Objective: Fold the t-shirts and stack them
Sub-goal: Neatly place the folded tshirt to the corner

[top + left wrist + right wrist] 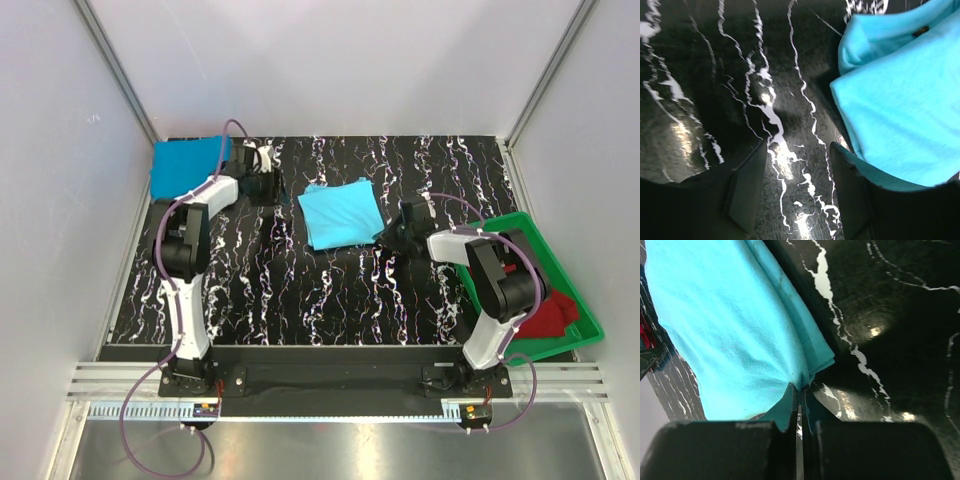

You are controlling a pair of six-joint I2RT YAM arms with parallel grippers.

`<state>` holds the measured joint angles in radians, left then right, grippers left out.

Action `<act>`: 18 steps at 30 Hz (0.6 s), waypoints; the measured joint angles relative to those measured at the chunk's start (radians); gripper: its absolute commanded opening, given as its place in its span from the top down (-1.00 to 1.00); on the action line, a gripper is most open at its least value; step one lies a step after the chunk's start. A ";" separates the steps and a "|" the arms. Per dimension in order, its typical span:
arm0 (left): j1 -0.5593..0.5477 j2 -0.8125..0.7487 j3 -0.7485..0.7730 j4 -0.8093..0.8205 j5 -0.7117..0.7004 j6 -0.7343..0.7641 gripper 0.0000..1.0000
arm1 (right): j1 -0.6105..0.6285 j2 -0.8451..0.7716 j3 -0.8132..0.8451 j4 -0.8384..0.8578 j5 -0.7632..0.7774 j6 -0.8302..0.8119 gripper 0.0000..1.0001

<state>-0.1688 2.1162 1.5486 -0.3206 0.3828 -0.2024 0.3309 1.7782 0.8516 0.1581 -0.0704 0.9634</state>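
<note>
A folded light turquoise t-shirt lies on the table's middle back; it also shows in the left wrist view and the right wrist view. My right gripper is shut on the shirt's near right corner, pinching the cloth edge. My left gripper is open and empty over bare table, just left of the shirt. A deeper blue t-shirt lies folded at the back left corner. Dark red t-shirts lie in the green tray.
The green plastic tray stands at the right edge beside the right arm. The table is black with white veins. White walls enclose the back and sides.
</note>
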 measured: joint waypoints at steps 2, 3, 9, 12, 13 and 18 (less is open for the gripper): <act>-0.011 0.000 -0.003 0.001 0.010 0.008 -0.21 | -0.007 -0.012 -0.011 -0.002 -0.002 -0.012 0.99; -0.018 0.000 -0.003 0.004 0.019 0.013 -0.25 | -0.012 -0.014 -0.014 -0.002 -0.005 -0.019 0.94; -0.050 0.064 0.087 0.028 0.111 0.039 -0.31 | -0.029 -0.014 -0.015 -0.002 -0.040 -0.052 0.84; -0.058 0.129 0.149 0.037 0.148 0.045 -0.32 | -0.040 -0.014 -0.014 -0.002 -0.056 -0.066 0.82; -0.059 0.152 0.167 0.037 0.154 0.046 -0.33 | -0.043 -0.013 -0.014 -0.003 -0.060 -0.071 0.82; -0.063 0.242 0.285 0.019 0.166 0.054 -0.37 | -0.062 -0.011 -0.008 -0.006 -0.089 -0.090 0.78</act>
<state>-0.2317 2.3581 1.8339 -0.3019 0.5491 -0.1486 0.2691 1.7668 0.8440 0.1516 -0.1596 0.8738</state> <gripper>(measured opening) 0.679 0.106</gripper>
